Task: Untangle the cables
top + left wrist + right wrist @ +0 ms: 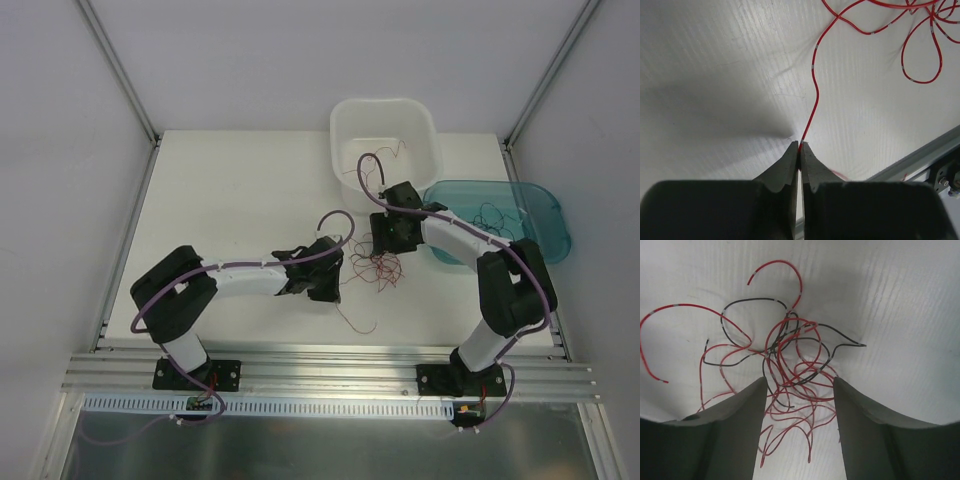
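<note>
The left end effector (pixel 800 146) is pressed together partway along a single red wire (pixel 814 85), which rises from between its tips and runs up into the loops at the top of the left wrist view. The right end effector (pixel 799 385) is spread, one finger on each side of the tangle of red and black cables (pixel 790 365). It is not gripping anything that can be seen. The tangle lies on the white table (pixel 230 190) between the two arms, just in front of the white tub (pixel 335 130) and beside the teal tray (pixel 556 205), which holds a few dark strands. The free tail of the held red wire (pixel 355 318) lies nearer the arm bases.

The step in hand looks like drawing one wire out of the knot: one side has its strand, the other is placed to anchor the rest. The next move probably calls for the right fingers to come together on the bulk and for the left to pull away slowly and low along the table. The hair-thin wire could slip from the pinch or drag the whole bundle with it.
</note>
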